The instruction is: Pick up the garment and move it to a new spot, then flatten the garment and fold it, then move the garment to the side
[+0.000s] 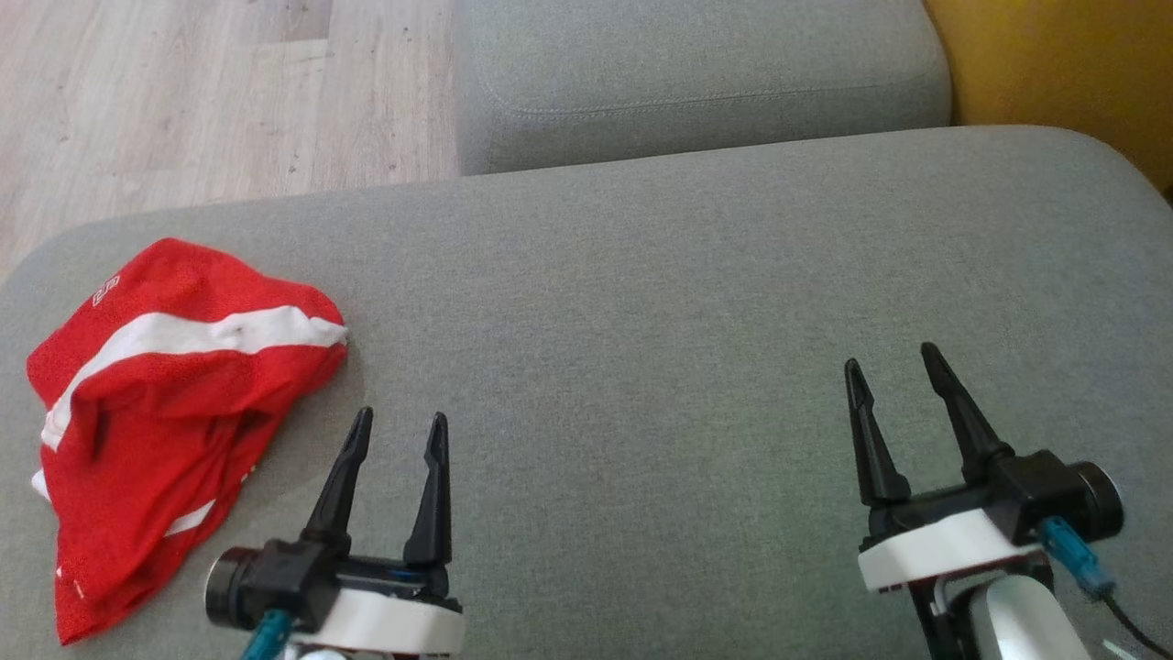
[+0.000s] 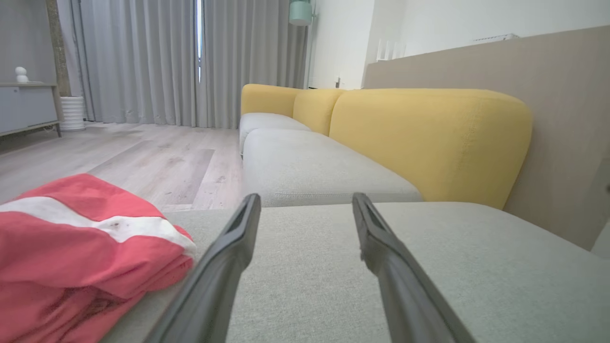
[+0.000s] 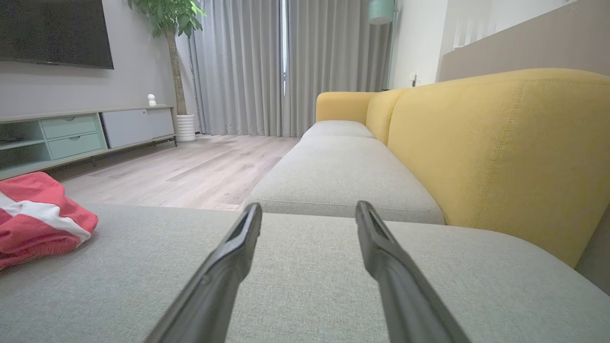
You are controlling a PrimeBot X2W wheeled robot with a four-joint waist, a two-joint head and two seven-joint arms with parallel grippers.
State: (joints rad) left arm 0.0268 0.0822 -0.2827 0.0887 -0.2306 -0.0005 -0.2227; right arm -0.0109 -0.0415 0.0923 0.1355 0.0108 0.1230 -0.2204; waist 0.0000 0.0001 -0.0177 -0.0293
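A: Here we are at the start, and the crumpled red fabric garment with white bands (image 1: 174,403) is heaped at the left end of the broad grey woven sofa cushion (image 1: 641,275), right up against that edge.

B: And both tools are empty. The left gripper (image 1: 401,417) has its two dark fingers spread wide with nothing between them, and the right gripper (image 1: 892,357) is spread just the same.

A: So who takes it?

B: The left, I'd say. The garment lies just beside it, off to its left and a touch ahead, with the nearest fold close to its outer finger but not touching. The right gripper is well apart, with a wide stretch of bare cushion in between.

A: How does the heap lie?

B: Long way running from near to far, leaning a little rightward at the far end, where the white band crosses it. The left gripper points straight ahead, alongside it and not at it.

A: So it needs to swing left first.

B: That's my read: turn or slide leftward, then come down on that near right fold.
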